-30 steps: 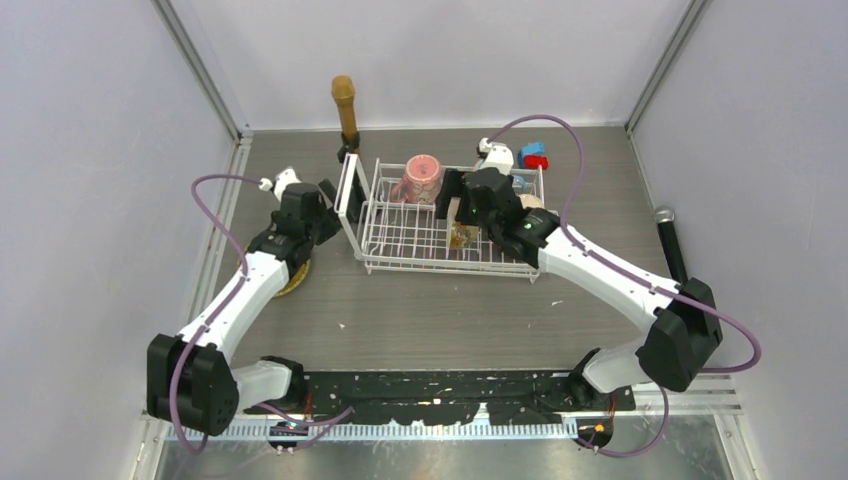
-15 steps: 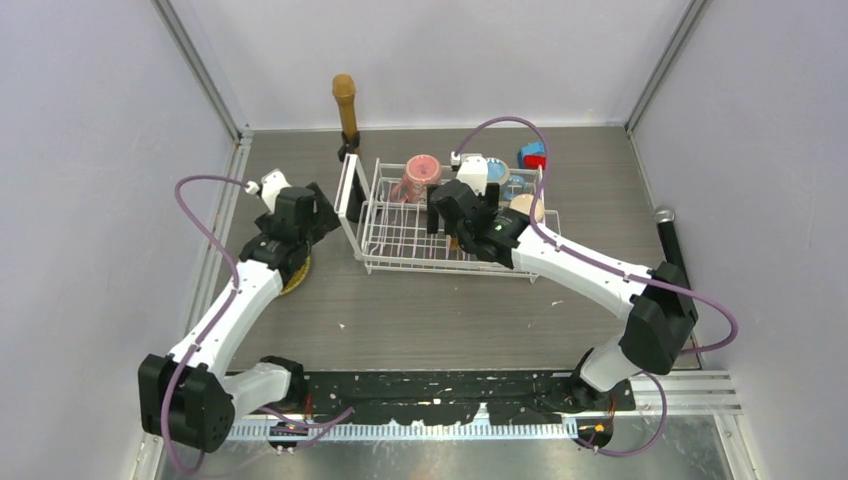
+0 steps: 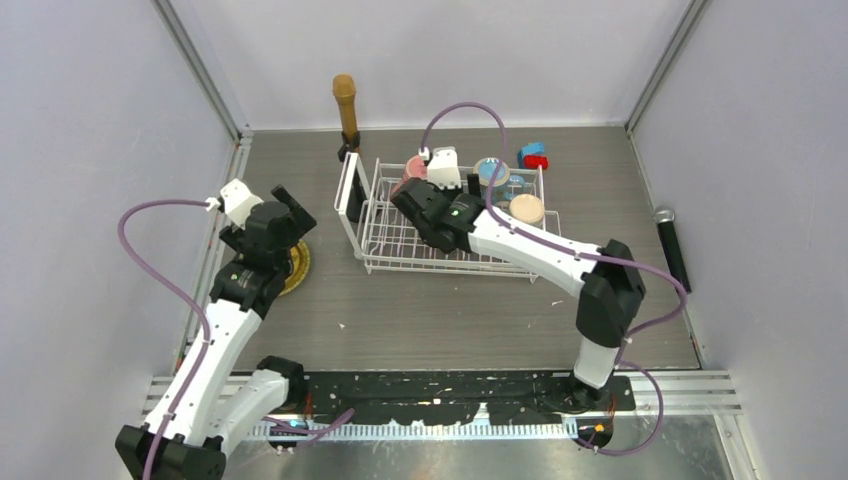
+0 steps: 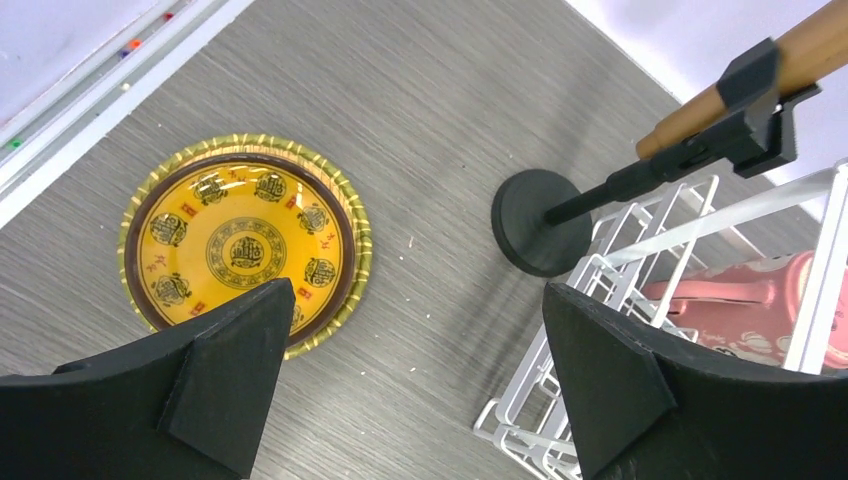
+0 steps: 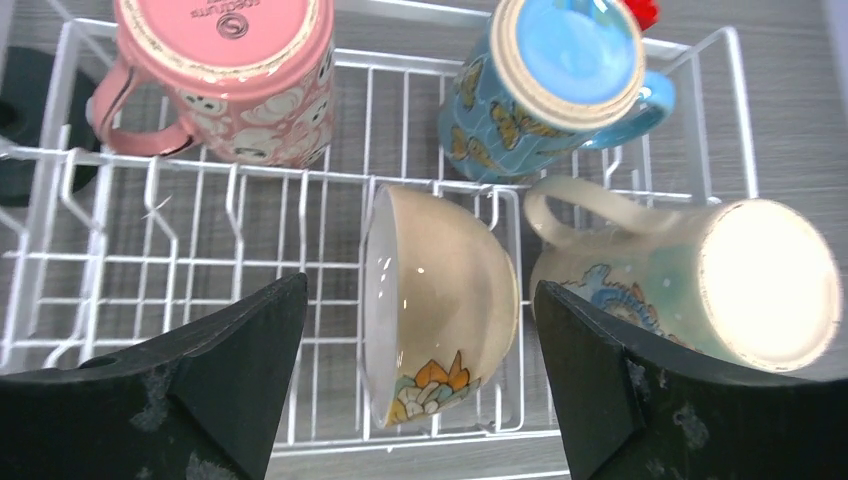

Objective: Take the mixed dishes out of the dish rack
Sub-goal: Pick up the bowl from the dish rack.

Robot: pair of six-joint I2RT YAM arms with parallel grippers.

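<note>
The white wire dish rack (image 3: 400,243) stands mid-table. In the right wrist view it (image 5: 200,270) holds a pink mug (image 5: 240,80), a blue mug (image 5: 555,80), a cream patterned mug (image 5: 700,280) and a small white bowl (image 5: 440,300) lying on its side. My right gripper (image 5: 420,290) is open and empty above the bowl, over the rack's middle. A golden plate (image 4: 245,245) lies flat on the table left of the rack. My left gripper (image 4: 417,300) (image 3: 292,208) is open and empty above the bare table between plate and rack. I see no second plate apart from it.
A brown microphone-shaped stick (image 3: 345,105) stands on a black round base (image 4: 540,220) at the rack's far left corner. A small blue-and-red block (image 3: 533,155) lies behind the rack. A black microphone (image 3: 672,245) lies at the right. Walls enclose the table.
My right gripper has turned in place above the rack. My left gripper has lifted and drawn back leftward from the rack.
</note>
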